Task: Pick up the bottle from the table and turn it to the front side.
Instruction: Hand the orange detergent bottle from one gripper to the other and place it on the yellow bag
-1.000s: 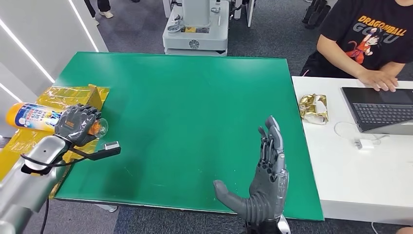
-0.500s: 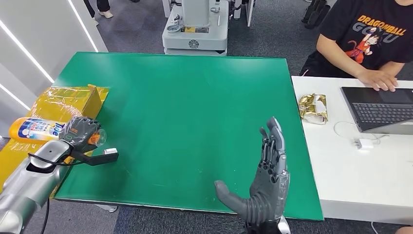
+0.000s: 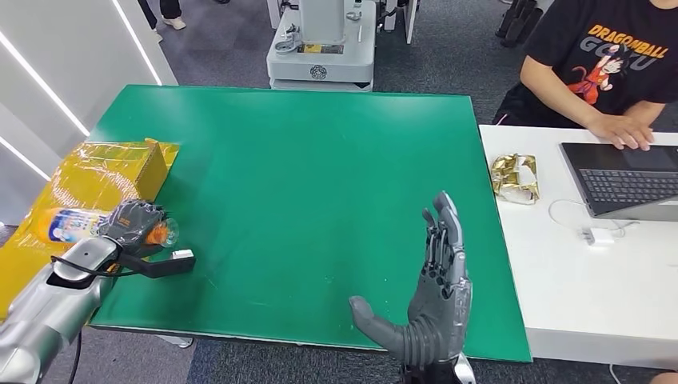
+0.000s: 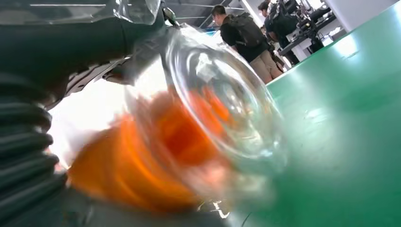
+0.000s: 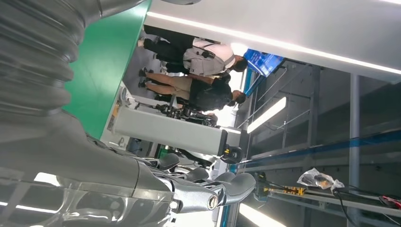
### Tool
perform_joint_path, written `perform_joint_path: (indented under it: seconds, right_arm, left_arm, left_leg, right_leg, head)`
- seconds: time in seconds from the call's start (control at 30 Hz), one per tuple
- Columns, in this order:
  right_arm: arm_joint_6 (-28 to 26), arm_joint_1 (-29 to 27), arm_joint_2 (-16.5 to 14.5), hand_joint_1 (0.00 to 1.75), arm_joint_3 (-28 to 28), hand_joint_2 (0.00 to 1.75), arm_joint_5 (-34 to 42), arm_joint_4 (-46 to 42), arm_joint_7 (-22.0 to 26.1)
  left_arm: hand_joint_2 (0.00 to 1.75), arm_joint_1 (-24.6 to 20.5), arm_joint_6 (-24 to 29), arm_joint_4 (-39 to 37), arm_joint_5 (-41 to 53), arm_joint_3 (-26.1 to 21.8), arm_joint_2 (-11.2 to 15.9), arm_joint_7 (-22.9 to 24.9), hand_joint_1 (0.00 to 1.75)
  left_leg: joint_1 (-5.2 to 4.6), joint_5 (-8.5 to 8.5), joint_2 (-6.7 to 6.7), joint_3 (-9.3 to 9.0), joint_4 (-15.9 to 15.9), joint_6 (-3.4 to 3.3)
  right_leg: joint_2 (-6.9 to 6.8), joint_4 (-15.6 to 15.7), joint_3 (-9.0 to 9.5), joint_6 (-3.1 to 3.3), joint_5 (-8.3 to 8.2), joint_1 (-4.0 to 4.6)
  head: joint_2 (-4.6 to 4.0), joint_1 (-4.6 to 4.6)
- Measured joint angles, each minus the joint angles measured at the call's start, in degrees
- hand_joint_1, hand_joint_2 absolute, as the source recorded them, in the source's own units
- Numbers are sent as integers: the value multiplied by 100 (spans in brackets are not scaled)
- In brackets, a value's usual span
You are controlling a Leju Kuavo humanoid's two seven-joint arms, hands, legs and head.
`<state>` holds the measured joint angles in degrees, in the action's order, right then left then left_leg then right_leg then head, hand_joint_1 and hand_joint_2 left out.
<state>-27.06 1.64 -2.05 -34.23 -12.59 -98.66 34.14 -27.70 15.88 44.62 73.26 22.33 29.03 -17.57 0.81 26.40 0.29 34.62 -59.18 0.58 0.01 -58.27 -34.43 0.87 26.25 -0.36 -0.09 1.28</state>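
Observation:
My left hand (image 3: 136, 225) grips an orange bottle (image 3: 70, 224) with a blue and white label, lying sideways at the green table's left edge, its body over the yellow wrapped box (image 3: 104, 172). The clear cap end (image 3: 165, 233) pokes out past the fingers toward the table. Up close in the left wrist view the clear cap (image 4: 222, 109) and the orange neck (image 4: 142, 165) sit against my left hand (image 4: 56, 52). My right hand (image 3: 432, 300) stands upright near the table's front edge, fingers spread, holding nothing; its fingers (image 5: 198, 189) also show in the right wrist view.
The green table (image 3: 312, 184) spreads ahead. A person (image 3: 608, 64) sits at a white desk (image 3: 608, 304) on the right with a laptop (image 3: 628, 180), a gold wrapper (image 3: 516, 176) and a cable. A grey machine base (image 3: 320, 48) stands beyond the table.
My left hand has lowered and pulled back with the bottle, from above the yellow box down to the table's left edge. The right hand has stayed in place.

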Motion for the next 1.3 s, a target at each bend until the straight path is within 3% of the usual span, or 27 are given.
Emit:
perform_joint_path:
  seconds: [0.63,0.8,1.0,1.3]
  right_arm:
    - [77,-13,0,0,19,175,-156,0,-28]
    - [112,-25,-2,0,36,175,-176,0,-27]
    - [179,-37,-2,0,51,175,-179,0,-10]
    - [156,-48,-2,0,80,175,-142,24,39]
  left_arm:
    - [175,2,404,-155,237,-4,-410,57,0]
    - [175,35,768,-146,219,-102,-455,132,0]
    - [175,377,1523,285,116,-458,-484,194,0]
    - [175,944,2020,1070,87,-1068,-514,111,0]
  left_leg:
    - [0,0,1,-1,0,0]
    - [0,0,1,-1,0,0]
    - [0,0,1,-1,0,0]
    - [0,0,3,-2,1,0]
  right_leg:
    - [1,0,0,0,0,0]
    - [1,-1,1,0,0,0]
    - [2,0,0,0,0,0]
    - [3,-1,0,0,0,0]
  head:
    - [0,1]
    - [0,0]
    - [0,0]
    - [0,1]
